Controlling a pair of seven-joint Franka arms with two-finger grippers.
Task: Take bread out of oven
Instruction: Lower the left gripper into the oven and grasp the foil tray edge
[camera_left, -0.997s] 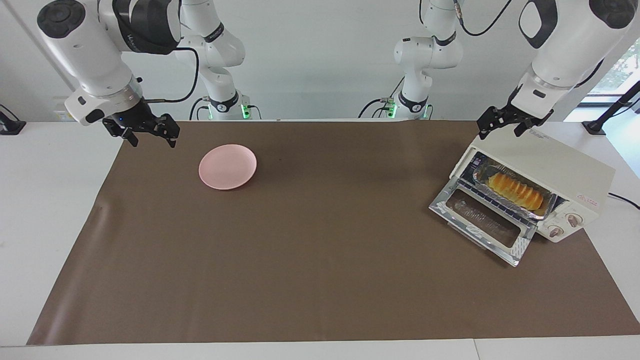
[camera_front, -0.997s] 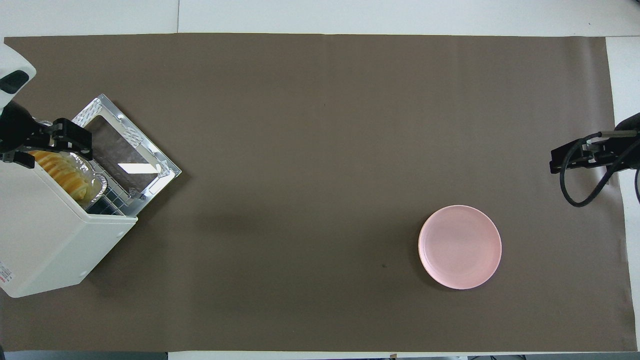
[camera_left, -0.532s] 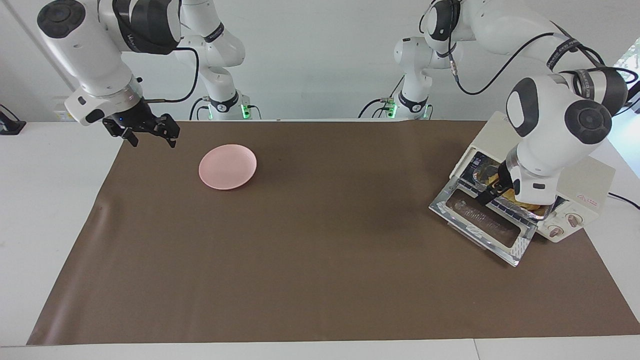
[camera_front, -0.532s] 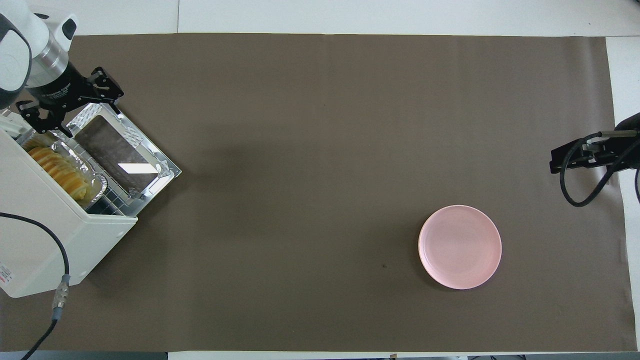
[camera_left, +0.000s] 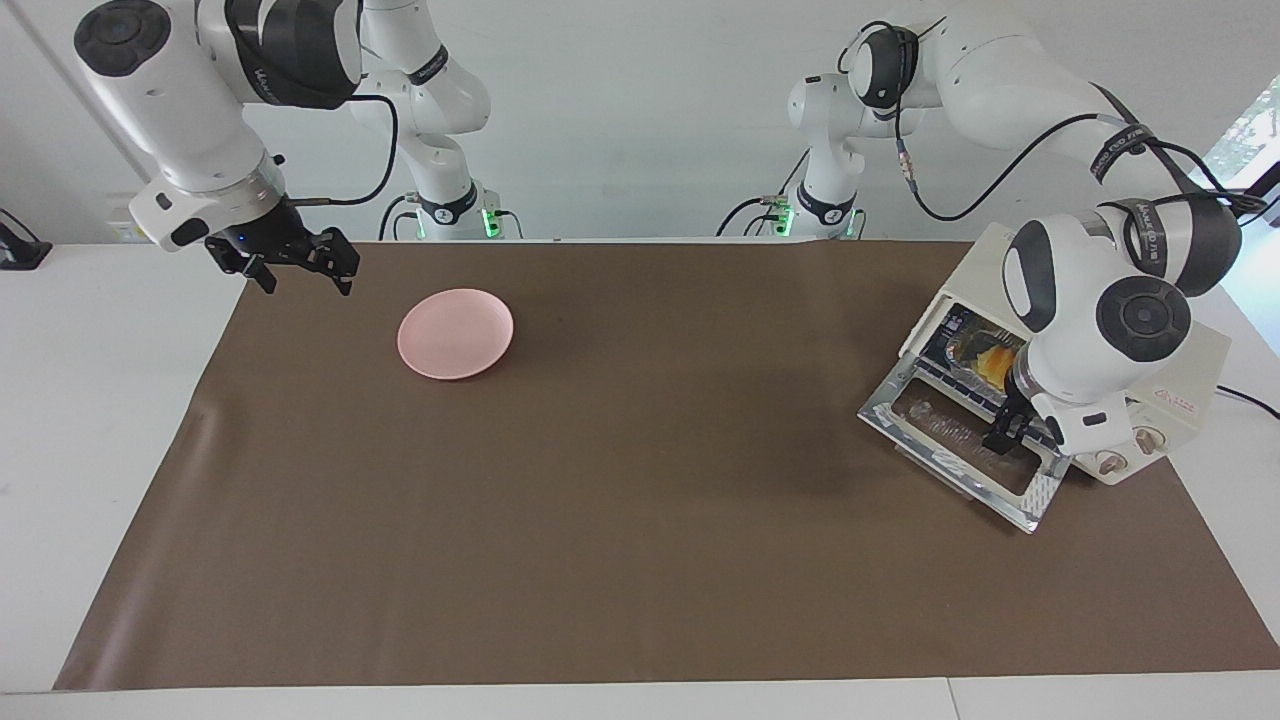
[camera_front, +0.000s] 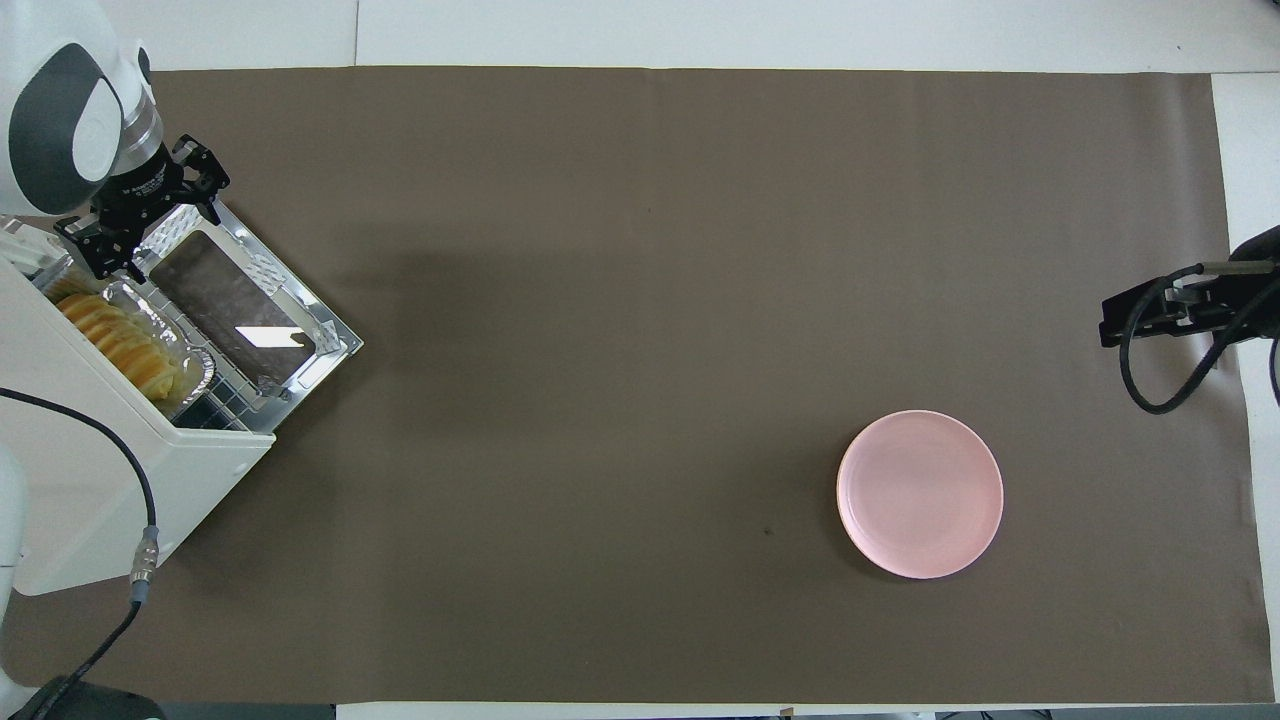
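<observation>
Overhead view: nearest the robots, the oven (camera_front: 90, 480) is seen at the left arm's end of the table, the bread (camera_front: 110, 340) inside on a foil tray (camera_front: 195, 362). The pink plate (camera_left: 455, 333) is set toward the right arm's end. Over the lowered door (camera_left: 965, 452), the left gripper (camera_front: 140, 208) is held spread. The right gripper (camera_left: 298, 262), spread too, is parked over the mat's edge.
</observation>
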